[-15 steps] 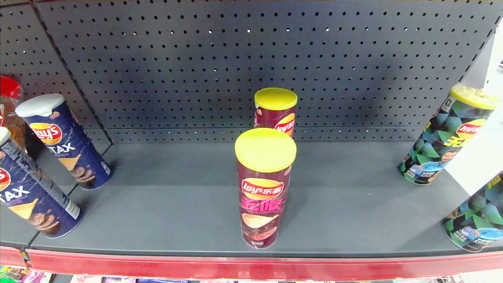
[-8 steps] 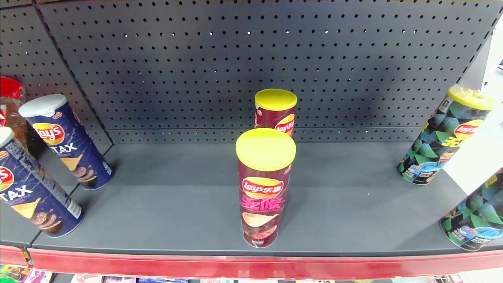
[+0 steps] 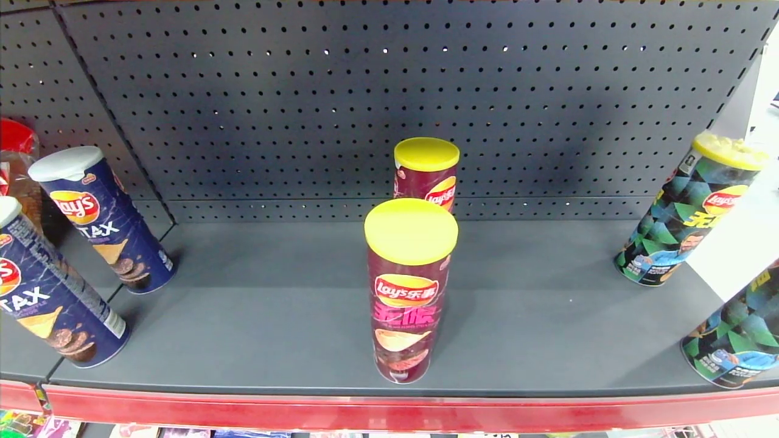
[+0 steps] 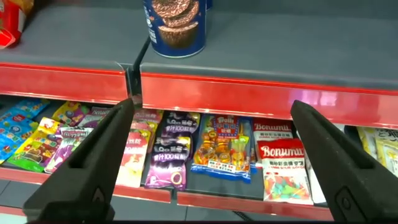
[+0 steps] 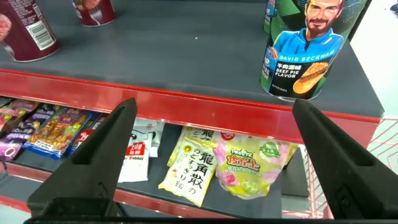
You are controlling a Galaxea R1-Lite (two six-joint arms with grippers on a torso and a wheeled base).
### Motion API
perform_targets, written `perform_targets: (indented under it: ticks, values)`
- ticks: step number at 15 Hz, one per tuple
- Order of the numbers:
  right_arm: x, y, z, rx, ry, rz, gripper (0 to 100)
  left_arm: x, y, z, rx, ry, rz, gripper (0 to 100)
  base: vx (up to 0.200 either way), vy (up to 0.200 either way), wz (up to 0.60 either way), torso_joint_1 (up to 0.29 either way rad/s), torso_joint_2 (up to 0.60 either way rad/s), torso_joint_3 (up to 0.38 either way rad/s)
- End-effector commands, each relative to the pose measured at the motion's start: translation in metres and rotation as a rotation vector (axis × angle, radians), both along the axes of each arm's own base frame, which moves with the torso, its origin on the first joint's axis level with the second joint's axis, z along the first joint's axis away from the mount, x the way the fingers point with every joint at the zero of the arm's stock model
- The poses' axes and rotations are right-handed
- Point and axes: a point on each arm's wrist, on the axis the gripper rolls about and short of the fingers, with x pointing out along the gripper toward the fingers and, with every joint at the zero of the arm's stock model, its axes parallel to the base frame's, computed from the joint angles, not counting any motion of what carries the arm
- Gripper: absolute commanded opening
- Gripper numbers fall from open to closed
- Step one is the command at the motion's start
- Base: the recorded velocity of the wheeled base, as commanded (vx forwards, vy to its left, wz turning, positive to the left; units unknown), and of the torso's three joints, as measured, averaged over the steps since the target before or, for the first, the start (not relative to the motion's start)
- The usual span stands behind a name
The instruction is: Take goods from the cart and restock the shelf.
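The left gripper (image 4: 211,102) and the right gripper (image 5: 214,101) are wide open and empty, in front of the red front edge of the grey metal shelf (image 3: 274,316). The upright maroon chip can with yellow lid (image 3: 406,304) stands near that edge's middle, probably nearer the right gripper.

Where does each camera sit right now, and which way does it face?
Head view: on the head, facing forward and down onto the grey shelf, its pegboard behind, the front maroon can in the middle.
Left wrist view: on the left wrist, facing the shelf's red edge and a blue can; the open left gripper frames it.
Right wrist view: on the right wrist, facing that edge and a green can; the open right gripper frames it.
Shared: head and right wrist views both show the front maroon can.
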Motion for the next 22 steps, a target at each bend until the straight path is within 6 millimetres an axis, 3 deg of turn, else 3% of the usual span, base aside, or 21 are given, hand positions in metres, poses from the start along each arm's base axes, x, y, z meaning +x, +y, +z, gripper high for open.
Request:
perform_targets:
  ticks: [1,4,22]
  values:
    - [-0.0001,0.0000,0.0000,0.000,-0.001,0.001,100,0.0001,0.0000,0.0000,0.000,0.001,0.000,100,0.000,0.000,0.00,0.000,0.00,0.000]
    - [0.0000,0.0000,0.0000,0.000,-0.001,-0.001,100,0.0001,0.0000,0.0000,0.000,0.001,0.000,100,0.000,0.000,-0.60,0.004,0.00,0.005]
    - [0.0000,-0.0001,0.0000,0.000,-0.001,-0.002,100,0.0001,0.0000,0.0000,0.004,0.002,-0.001,100,0.000,0.000,0.00,0.000,0.00,0.000]
